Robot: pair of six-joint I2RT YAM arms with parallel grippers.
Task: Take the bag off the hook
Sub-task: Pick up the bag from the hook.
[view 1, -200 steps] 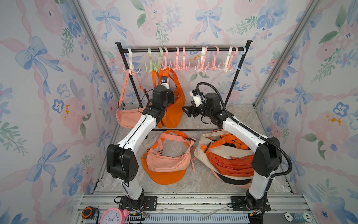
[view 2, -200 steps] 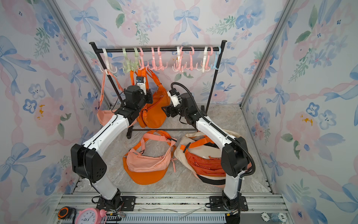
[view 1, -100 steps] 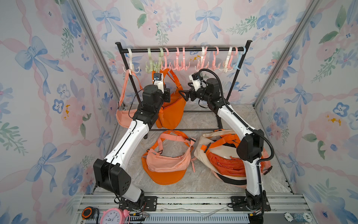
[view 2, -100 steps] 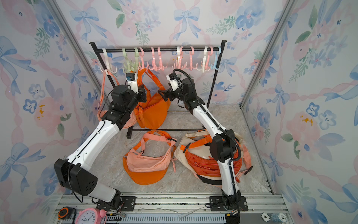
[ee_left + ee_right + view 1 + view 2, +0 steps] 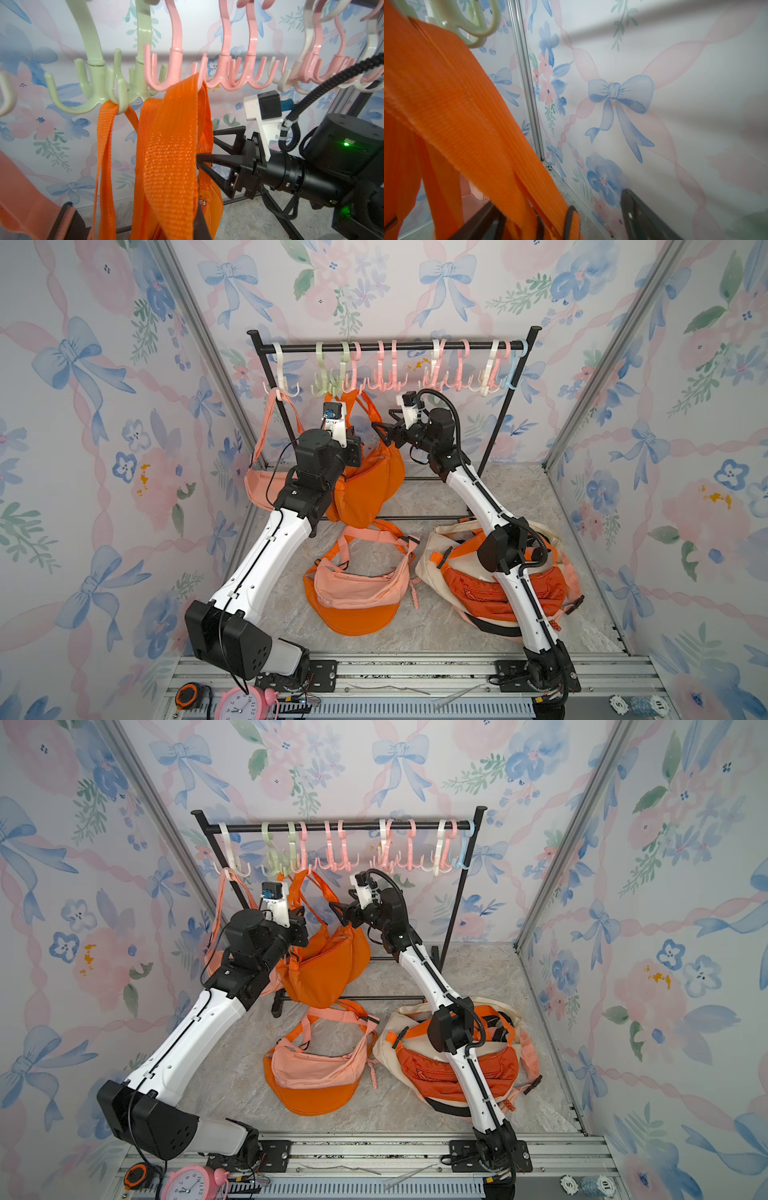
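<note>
An orange bag (image 5: 368, 485) (image 5: 328, 965) hangs from the rack. In the left wrist view its wide strap (image 5: 172, 135) runs up over a pink hook (image 5: 176, 68), and a thinner orange strap (image 5: 104, 135) hangs on a green hook (image 5: 97, 83). My left gripper (image 5: 187, 228) is shut on the wide strap below the hook; only one dark finger (image 5: 200, 224) shows. My right gripper (image 5: 380, 433) (image 5: 207, 148) stands open beside the straps. In the right wrist view orange strap (image 5: 471, 116) lies between its fingers (image 5: 639, 218), close to one of them.
The black rack bar (image 5: 395, 347) carries several pink, green and white hooks. A salmon bag (image 5: 266, 485) hangs on a white hook at the left. On the floor lie a peach and orange bag (image 5: 353, 597) and a cream and orange pile (image 5: 469, 585) under my right arm.
Both wrists have risen from beside the bag's body to the straps under the hooks. The right gripper has then edged left to the strap, and its jaws have narrowed a little.
</note>
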